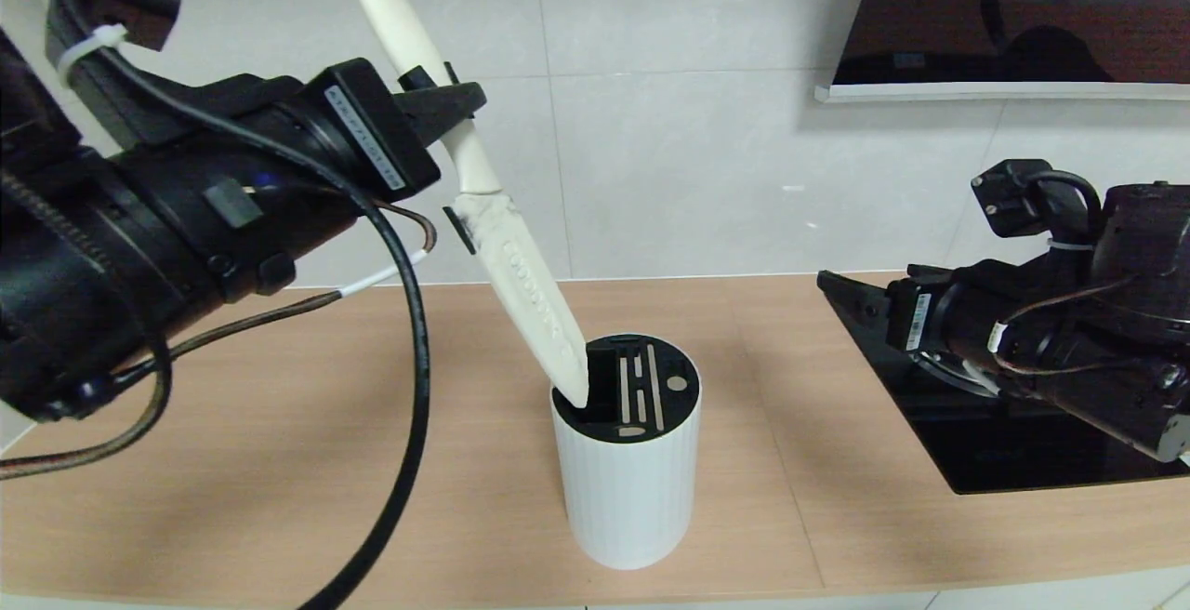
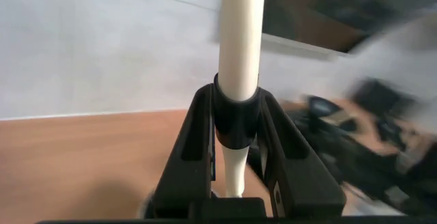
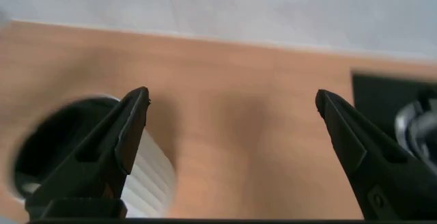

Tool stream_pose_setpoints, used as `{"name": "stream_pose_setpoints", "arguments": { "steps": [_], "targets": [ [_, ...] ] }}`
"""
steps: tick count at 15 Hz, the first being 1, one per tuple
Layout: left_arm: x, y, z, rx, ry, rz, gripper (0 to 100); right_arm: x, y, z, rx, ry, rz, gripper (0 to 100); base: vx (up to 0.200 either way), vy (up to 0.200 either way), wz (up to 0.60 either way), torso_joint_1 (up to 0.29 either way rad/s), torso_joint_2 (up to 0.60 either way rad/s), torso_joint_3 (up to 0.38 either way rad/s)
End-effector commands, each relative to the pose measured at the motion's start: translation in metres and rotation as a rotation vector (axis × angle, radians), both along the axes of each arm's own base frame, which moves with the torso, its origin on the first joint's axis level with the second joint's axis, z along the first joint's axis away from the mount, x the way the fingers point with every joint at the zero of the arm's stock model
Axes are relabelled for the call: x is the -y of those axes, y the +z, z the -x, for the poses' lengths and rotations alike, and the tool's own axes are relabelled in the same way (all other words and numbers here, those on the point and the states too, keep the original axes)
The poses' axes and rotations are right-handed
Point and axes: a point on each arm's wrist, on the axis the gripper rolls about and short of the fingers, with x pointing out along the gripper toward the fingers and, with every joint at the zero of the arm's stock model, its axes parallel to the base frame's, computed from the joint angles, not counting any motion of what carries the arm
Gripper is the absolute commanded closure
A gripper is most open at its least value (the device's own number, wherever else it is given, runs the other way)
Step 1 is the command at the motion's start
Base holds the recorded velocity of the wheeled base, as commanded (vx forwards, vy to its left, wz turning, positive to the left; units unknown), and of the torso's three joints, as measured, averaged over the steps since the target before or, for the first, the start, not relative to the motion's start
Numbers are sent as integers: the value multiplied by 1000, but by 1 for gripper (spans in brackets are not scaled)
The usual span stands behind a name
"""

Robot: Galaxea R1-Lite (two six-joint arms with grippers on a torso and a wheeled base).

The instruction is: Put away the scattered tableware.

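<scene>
Left gripper [image 1: 444, 100] is pinching the white knife [image 1: 521, 285] by its handle. Blade's tilted, tip just inside the top of the white holder [image 1: 632, 489], near the desk [image 1: 232, 461] front edge. Pushed down at that angle it could jam & topple the holder. Right gripper [image 3: 232, 104], spread wide, isn't bracing it.

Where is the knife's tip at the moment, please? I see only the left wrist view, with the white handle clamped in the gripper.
Observer: In the head view, the left gripper holds the white knife tilted. Its tip is at the left edge of the black slotted top of the white knife block. I cannot tell whether it has entered an opening.
Operator: Thank you. Is the other arm free to help?
Observer: Yes. The right gripper is open and empty, apart from the block, by the black cooktop.
</scene>
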Motion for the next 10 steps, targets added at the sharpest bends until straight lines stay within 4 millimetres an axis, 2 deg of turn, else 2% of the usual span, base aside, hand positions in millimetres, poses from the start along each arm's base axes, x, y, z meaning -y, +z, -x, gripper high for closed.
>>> {"name": "stream_pose_setpoints", "arguments": {
  "steps": [1,3,6,10],
  "targets": [
    [31,-7,-6,-15,36,-49,100,2,-7,-2,-21,-11,11,0,0,0,0,0,0,0],
    [44,-15,-2,-55,153,-67,100,1,-12,-4,-38,-12,19,0,0,0,0,0,0,0],
    [47,-19,1,-60,268,-113,100,-6,-26,-4,-82,9,42,0,0,0,0,0,0,0],
    [64,-37,-12,-51,355,-234,100,-11,-30,-3,-95,24,51,0,0,0,0,0,0,0]
  ]
}}
